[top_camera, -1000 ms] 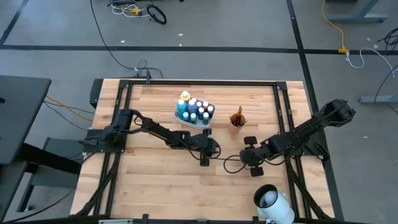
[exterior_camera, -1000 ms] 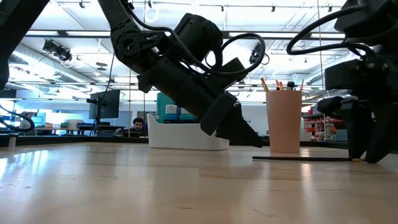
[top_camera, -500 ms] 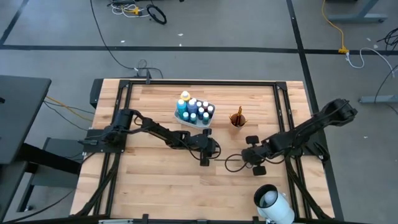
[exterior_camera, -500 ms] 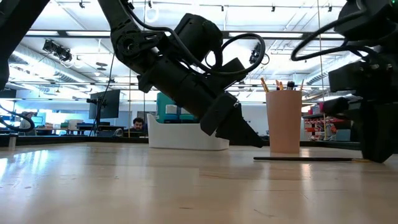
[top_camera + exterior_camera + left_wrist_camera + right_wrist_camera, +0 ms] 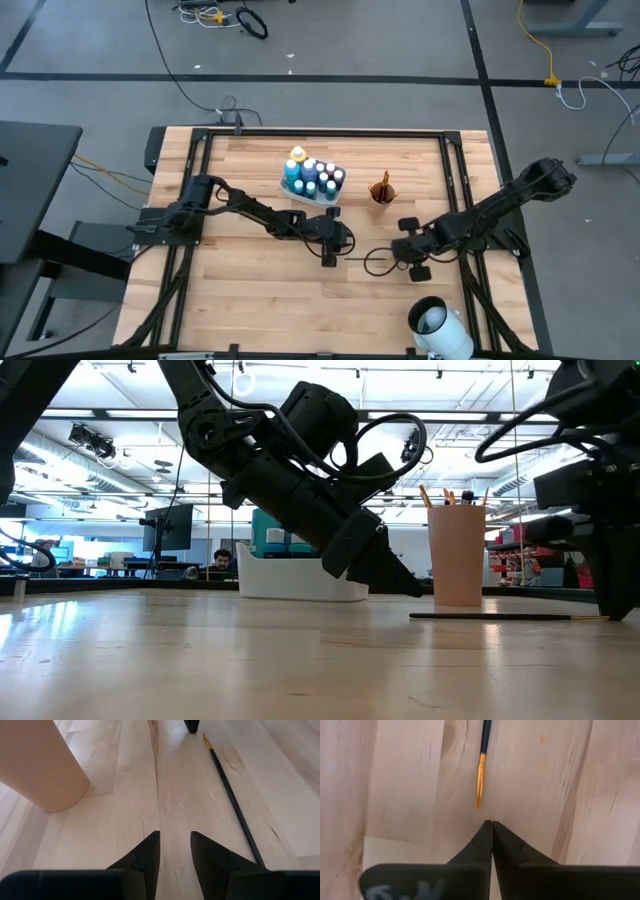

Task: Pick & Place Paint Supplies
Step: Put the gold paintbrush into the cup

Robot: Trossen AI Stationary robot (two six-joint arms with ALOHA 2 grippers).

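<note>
On wood table: paintbrush, cup.

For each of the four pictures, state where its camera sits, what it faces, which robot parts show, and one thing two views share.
High: overhead, facing down on the wooden table; both arms show.
Low: at tabletop height, facing the room; left arm and right gripper show.
Left wrist: past the open left gripper toward the orange-brown cup.
Right wrist: past the shut right gripper toward the table.
Shared: both wrist views show the thin dark-handled paintbrush lying flat.
</note>
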